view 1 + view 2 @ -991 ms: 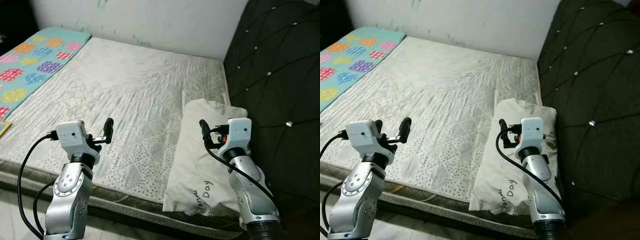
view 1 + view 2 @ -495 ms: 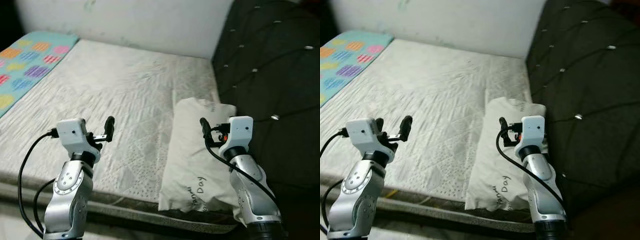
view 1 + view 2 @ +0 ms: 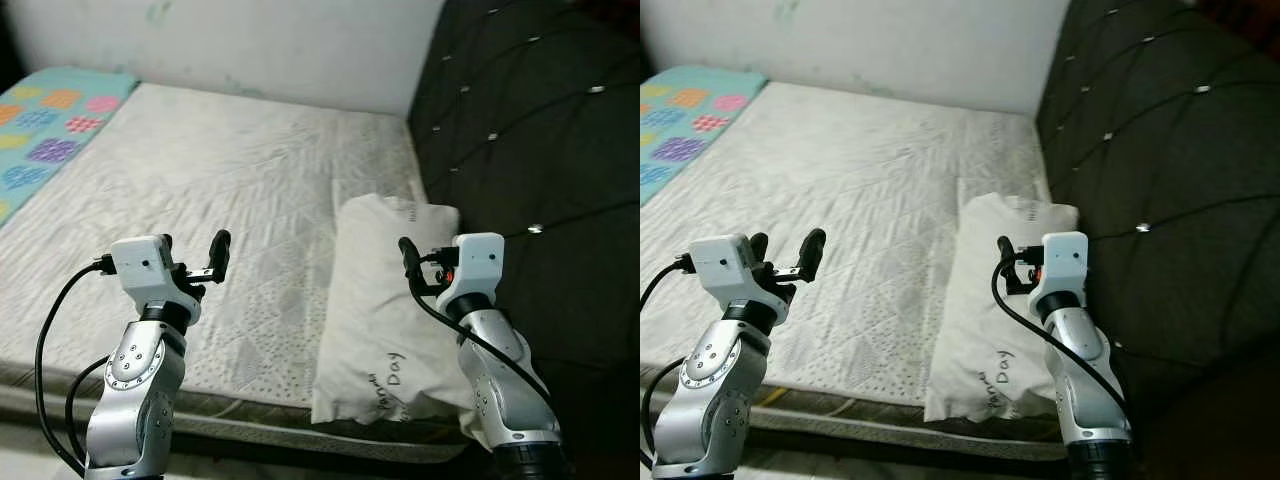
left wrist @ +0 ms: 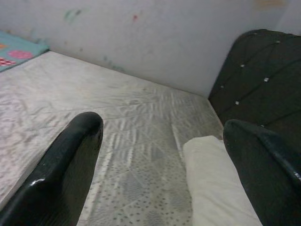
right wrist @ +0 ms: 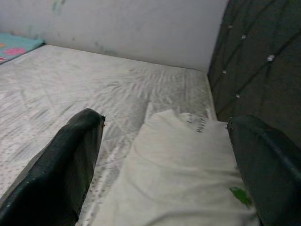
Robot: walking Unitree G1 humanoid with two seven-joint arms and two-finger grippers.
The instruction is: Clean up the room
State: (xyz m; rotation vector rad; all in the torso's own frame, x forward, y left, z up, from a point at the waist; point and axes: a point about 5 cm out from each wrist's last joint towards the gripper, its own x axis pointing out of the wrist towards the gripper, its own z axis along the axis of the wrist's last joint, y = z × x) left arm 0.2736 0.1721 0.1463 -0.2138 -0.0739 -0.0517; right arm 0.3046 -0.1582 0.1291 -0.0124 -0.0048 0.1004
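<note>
Bare mattress (image 3: 230,190), one pillow (image 3: 385,320), two open pincers

Two silver metal arms, round joints, small screw holes on sides. White boxy block on top of each wrist. Thick black cable loops from left block down past arm; another black cable curls down right arm. Small orange-red spot on right block. Left claw (image 3: 193,253): long shiny black fingers, rounded tips. Right claw (image 3: 410,262): black fingers too.

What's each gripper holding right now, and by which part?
Nothing. The left gripper and right gripper are open and empty, above the bed; the pillow lies untouched.
</note>
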